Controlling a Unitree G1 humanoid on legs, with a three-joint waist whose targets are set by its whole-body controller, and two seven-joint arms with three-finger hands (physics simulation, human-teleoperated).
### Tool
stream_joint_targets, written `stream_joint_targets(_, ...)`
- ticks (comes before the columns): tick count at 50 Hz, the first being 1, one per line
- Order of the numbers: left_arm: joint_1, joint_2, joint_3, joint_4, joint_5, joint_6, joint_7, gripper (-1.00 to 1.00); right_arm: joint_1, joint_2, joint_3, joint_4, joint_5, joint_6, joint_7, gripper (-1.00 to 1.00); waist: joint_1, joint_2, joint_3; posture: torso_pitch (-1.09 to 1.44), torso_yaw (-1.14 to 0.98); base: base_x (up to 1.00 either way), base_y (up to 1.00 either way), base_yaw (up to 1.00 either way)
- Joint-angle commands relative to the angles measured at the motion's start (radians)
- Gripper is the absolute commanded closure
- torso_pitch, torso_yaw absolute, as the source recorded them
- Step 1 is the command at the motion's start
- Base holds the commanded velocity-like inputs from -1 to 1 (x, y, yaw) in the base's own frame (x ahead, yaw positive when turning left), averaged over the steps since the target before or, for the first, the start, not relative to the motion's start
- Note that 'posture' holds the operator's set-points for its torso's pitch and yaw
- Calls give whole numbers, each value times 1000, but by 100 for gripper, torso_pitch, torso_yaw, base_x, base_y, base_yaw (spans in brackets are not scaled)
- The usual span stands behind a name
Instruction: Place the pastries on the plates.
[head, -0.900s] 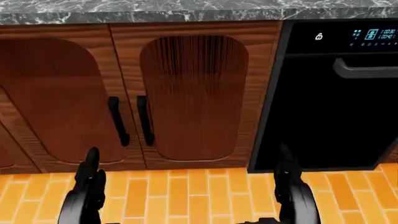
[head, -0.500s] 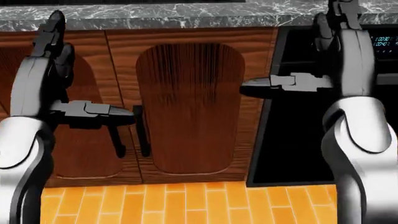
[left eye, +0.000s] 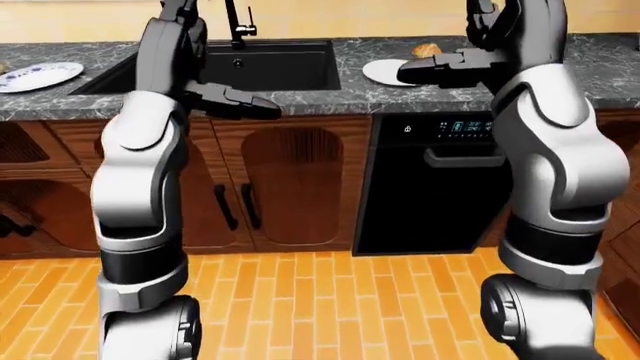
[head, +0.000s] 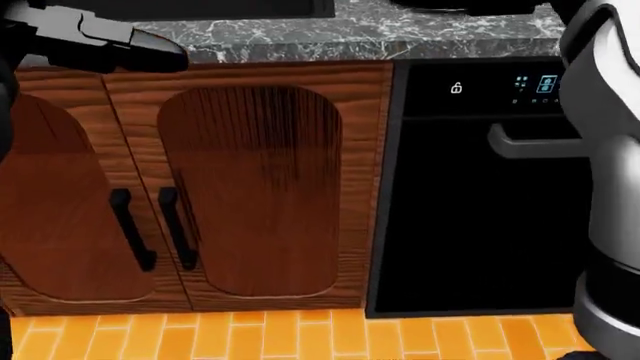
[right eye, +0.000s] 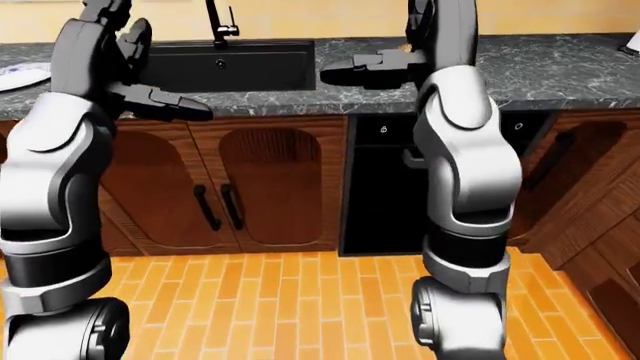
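Nearest, both forearms stand raised, apparently lifted clear of the counter edge for reaching. The left hand (left eye: 178, 9) and right hand (left eye: 490, 16) run off the frame top, so their finger state cannot be told. Beyond, a pastry (left eye: 427, 50) lies just beside a white plate (left eye: 385, 72); a second plate (left eye: 40, 76) sits left of the sink (left eye: 270, 64).

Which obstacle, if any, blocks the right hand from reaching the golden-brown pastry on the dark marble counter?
Probably none: the right hand hangs above the counter beside the golden-brown pastry and white plate.
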Motion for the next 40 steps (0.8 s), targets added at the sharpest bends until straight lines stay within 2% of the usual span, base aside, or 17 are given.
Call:
stream_joint_targets(1,-34,14,19,-25,10,-18,-4,-100,-31,-13,-15,-34,-3,-18,-14,-100,0,-4,-36,0,0,30,-30,0)
stream_joint_targets(2,-42,17,20,-19,12,-22,-6,-100,-31,-16,-14,-39,-4,-15,-15,-100,9,-10,-35,0,0,30,-30,0)
stream_joint_targets(3,-52,20,24,-8,13,-27,-3,-100,-32,-14,-15,-40,-1,-15,-16,-100,2,7,-29,0,0,30,-30,0)
stream_joint_targets(7,-108,37,26,29,15,-33,3,-100,-16,-5,-8,-29,-6,-43,-19,-100,10,-6,-42,0,0,31,-30,0)
stream_joint_targets(11,-146,44,15,47,26,-34,-1,-100,-12,1,-16,-31,2,-40,-30,-100,22,-49,-27,0,0,34,-38,0)
stream_joint_targets(15,-140,41,14,58,54,-55,12,-100,4,-5,-22,-42,10,-44,-35,-100,30,-126,-62,0,0,35,-60,0)
stream_joint_targets(16,-147,42,18,60,56,-53,16,-100,5,-6,-20,-42,11,-46,-37,-100,14,-115,-44,0,0,34,-54,0)
stream_joint_targets(17,-154,44,19,64,56,-52,17,-100,4,-5,-19,-46,14,-43,-38,-100,22,-128,-29,0,0,35,-53,0)
stream_joint_targets(23,-141,49,32,57,58,-60,40,-100,3,-19,-16,-58,11,-31,-30,-100,14,-84,-22,0,0,35,-50,0)
stream_joint_targets(28,-117,53,36,29,48,-53,49,-100,7,-16,-11,-63,5,-23,-26,-100,6,-74,-26,0,0,35,-42,0)
stream_joint_targets(30,-116,57,39,22,44,-48,51,-100,6,-17,-14,-67,2,-19,-23,-100,9,-45,-33,0,0,35,-43,0)
stream_joint_targets(31,-115,59,39,19,43,-46,50,-100,7,-19,-12,-68,-2,-19,-20,-100,12,-46,-31,0,0,34,-42,0)
stream_joint_targets(32,-115,60,40,16,41,-43,51,-100,7,-17,-13,-71,-2,-16,-20,-100,5,-37,-7,0,0,35,-38,0)
stream_joint_targets(35,-110,63,39,12,40,-44,50,-100,13,-14,-8,-71,-13,-22,-16,-100,7,-14,-37,0,0,35,-30,0)
stream_joint_targets(36,-108,65,39,9,40,-43,50,-100,10,-11,-10,-73,-13,-22,-16,-100,14,-24,-35,0,0,35,-6,0)
stream_joint_targets(39,-108,72,43,1,40,-35,47,-100,10,-12,-9,-71,-21,-23,-10,-100,36,-86,-17,0,0,35,-2,0)
stream_joint_targets(40,-108,74,44,0,40,-34,47,-100,10,-13,-8,-72,-24,-24,-7,-100,27,-135,-31,0,0,36,0,0)
